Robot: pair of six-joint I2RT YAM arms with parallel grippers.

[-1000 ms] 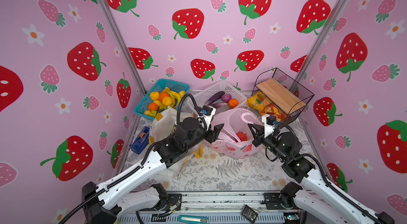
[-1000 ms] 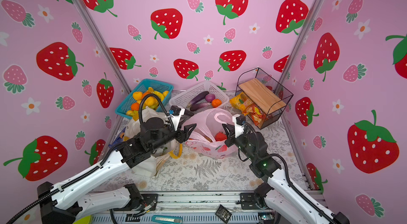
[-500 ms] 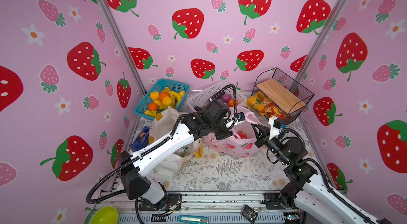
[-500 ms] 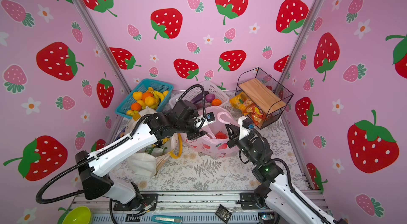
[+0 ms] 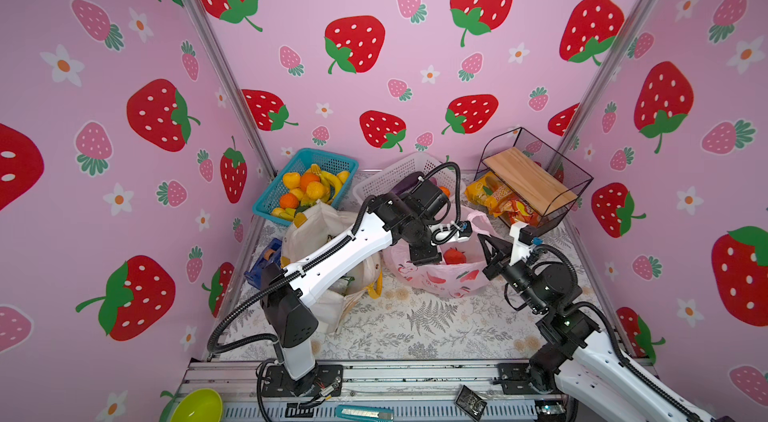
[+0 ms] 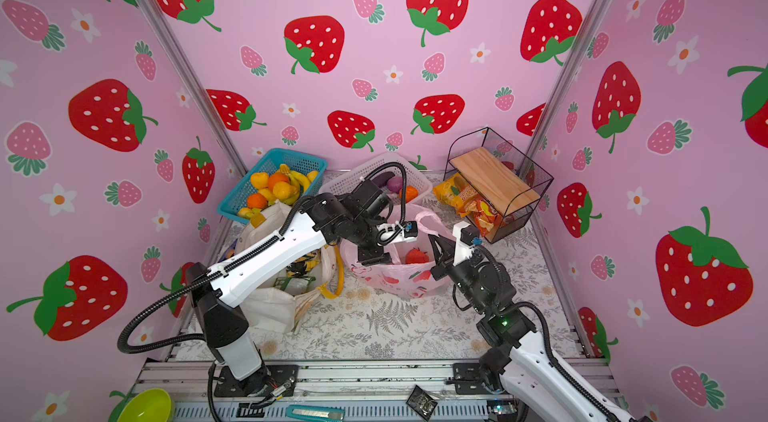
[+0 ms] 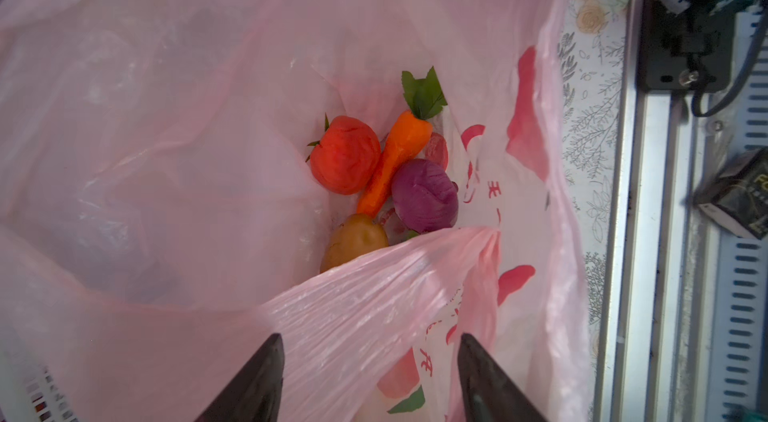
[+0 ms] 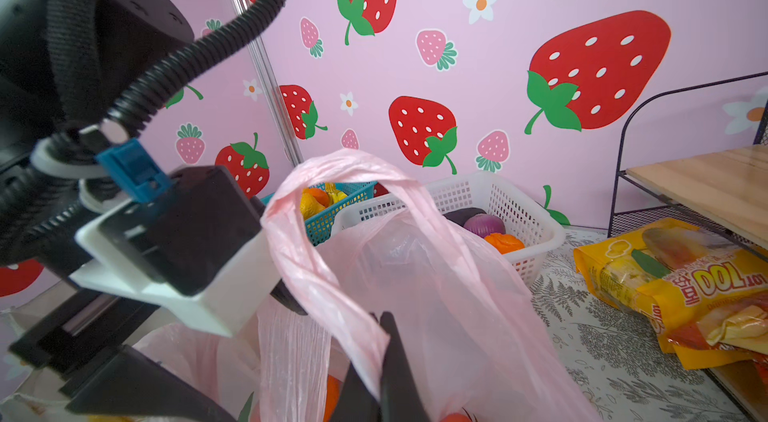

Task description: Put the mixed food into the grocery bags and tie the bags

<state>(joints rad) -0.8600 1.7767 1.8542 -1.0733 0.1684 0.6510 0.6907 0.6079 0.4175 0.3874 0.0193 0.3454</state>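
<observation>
Swung down from higher up a second ago and stretched out over the pink bag [image 5: 432,278] by the left arm, leaving the left gripper [image 7: 369,337] pointing down into the open mouth, fingers apart and empty above the loose plastic.

Well in front of the bag in both top views, by the front rail: a green bowl [image 5: 195,405] and a teal box cutter [image 5: 363,413].

At the bag's right edge, clamped together on a twisted handle loop and holding it up: the right gripper [image 8: 380,332].

Down at the bottom of the bag, bunched together and touching: a red tomato [image 7: 345,160], an orange carrot [image 7: 395,158] with green leaves, a purple onion [image 7: 426,195] and a brown potato [image 7: 357,241], the last half hidden by a fold of plastic.

Just left of the bag, under the left arm: the white tote [image 5: 309,229] with yellow handles, slumped, contents hard to make out.

Behind the bag and to its left, a blue basket [image 5: 272,191] heaped with yellow and orange toy fruit; directly behind the bag, a white mesh basket [image 5: 395,177] with purple and orange toy vegetables.

Behind the bag to its right, a black wire rack [image 5: 536,141] with a wooden shelf, yellow snack packets [image 5: 494,198] tucked beneath.
</observation>
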